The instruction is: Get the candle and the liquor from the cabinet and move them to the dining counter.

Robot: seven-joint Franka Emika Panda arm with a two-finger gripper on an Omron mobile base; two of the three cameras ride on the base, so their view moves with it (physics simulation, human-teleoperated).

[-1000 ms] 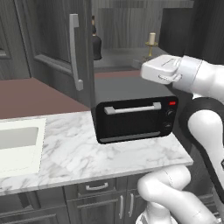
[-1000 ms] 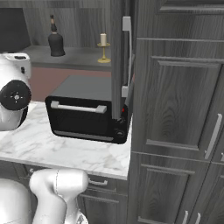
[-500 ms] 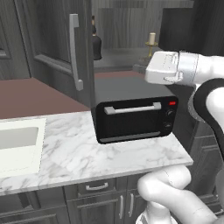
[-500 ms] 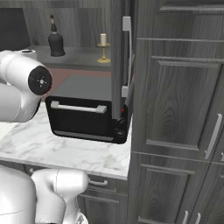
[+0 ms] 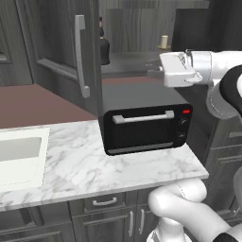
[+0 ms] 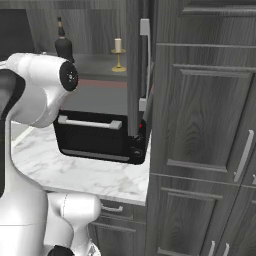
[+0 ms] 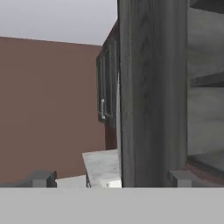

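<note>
Looking for any labels or brand text and I can't read any, the renders are too soft for that. My cabinet (image 5: 56, 47) is dark grey wood-grain with panelled doors and long silver bar handles, doors swung open. On its shelf sits the liquor (image 6: 63, 44), a squat black bell-shaped bottle with a thin neck, and well to one side of it the candle (image 6: 118, 54), a cream pillar on a little gold stick. Below them a glossy black toaster oven (image 5: 144, 127) rests on the grey-veined marble worktop (image 5: 90, 168), beside a white sink (image 5: 19, 153). The gripper (image 7: 111, 178) has its fingers spread wide with nothing between them, facing a door edge, I think the open one.
</note>
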